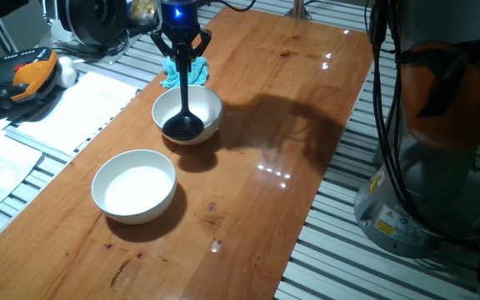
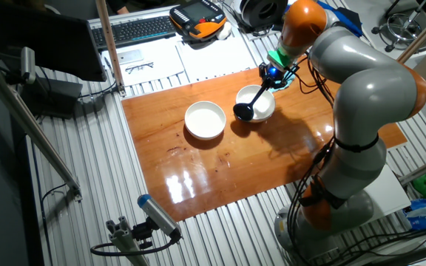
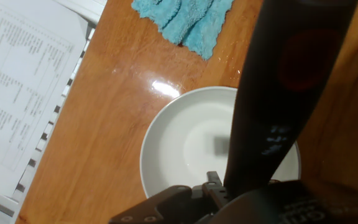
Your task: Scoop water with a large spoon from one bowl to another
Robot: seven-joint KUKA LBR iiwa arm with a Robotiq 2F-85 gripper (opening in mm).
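My gripper (image 1: 183, 52) is shut on the thin handle of the large spoon, a black ladle (image 1: 182, 125) that hangs straight down. Its round scoop sits low at the front rim of the far white bowl (image 1: 207, 104), on the side toward the near white bowl (image 1: 134, 185). In the other fixed view the gripper (image 2: 270, 76) holds the ladle (image 2: 244, 111) over the left edge of that bowl (image 2: 263, 103). In the hand view the handle (image 3: 284, 93) crosses the bowl (image 3: 179, 149). The water is too clear to make out in either bowl.
A blue cloth (image 1: 183, 75) lies on the wooden table (image 1: 273, 125) just behind the far bowl and also shows in the hand view (image 3: 179, 18). Papers (image 1: 65, 108) and an orange-black pendant (image 1: 23, 75) lie left of the table. The arm's base (image 1: 423, 192) stands at right.
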